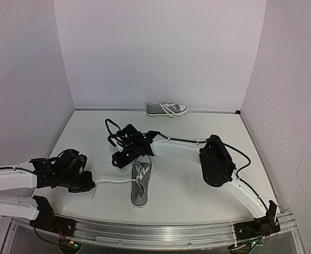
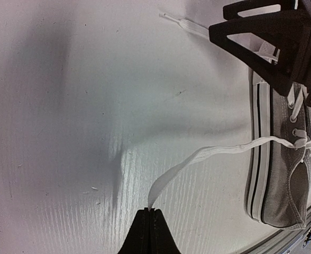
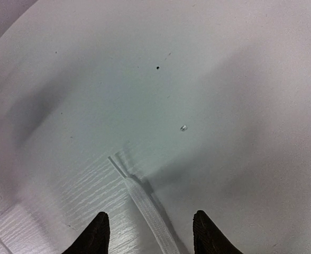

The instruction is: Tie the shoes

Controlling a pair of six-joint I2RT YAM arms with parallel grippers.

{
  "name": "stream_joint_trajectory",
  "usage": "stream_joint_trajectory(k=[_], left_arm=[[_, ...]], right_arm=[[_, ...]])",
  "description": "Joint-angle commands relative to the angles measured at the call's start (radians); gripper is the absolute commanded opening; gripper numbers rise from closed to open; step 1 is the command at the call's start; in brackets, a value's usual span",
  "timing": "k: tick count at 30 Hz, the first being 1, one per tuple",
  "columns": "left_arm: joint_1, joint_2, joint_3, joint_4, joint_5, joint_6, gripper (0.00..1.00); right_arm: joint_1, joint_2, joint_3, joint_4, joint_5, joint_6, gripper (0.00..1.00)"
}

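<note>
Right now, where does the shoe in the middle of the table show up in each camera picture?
Top external: near shoe, low centre.
Left wrist: near shoe at the right edge.
Right wrist: not in it; only a lace end shows.
Shared landmark: the white lace running from that shoe to the left gripper, seen in the top and left wrist views.

White table [image 1: 92,132] with a faint wood-grain texture, enclosed by 3 plain pale walls [image 1: 155,53]. Along its near edge, a curved aluminium rail [image 1: 161,233]. On the tabletop, 1 dark speck [image 3: 157,67] and 1 pale fleck [image 3: 183,127], apart.
</note>
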Motion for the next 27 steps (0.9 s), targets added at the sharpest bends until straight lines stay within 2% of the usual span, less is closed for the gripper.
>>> stream_joint_trajectory(k=[1, 10, 21, 27], left_arm=[[-0.001, -0.003, -0.005, 0.042, -0.011, -0.015, 0.0], [-0.001, 0.018, -0.003, 0.06, -0.01, -0.012, 0.0], [-0.001, 0.049, 0.003, 0.082, -0.015, -0.003, 0.0], [-0.001, 0.05, 0.012, 0.073, -0.022, 0.004, 0.0]], right_arm=[[0.002, 0.036, 0.068, -0.052, 0.021, -0.017, 0.5], [0.024, 0.11, 0.158, -0.161, 0.096, -0.07, 0.45], [0.042, 0.155, 0.153, -0.246, 0.163, -0.158, 0.36], [0.045, 0.162, 0.14, -0.262, 0.153, -0.167, 0.21]])
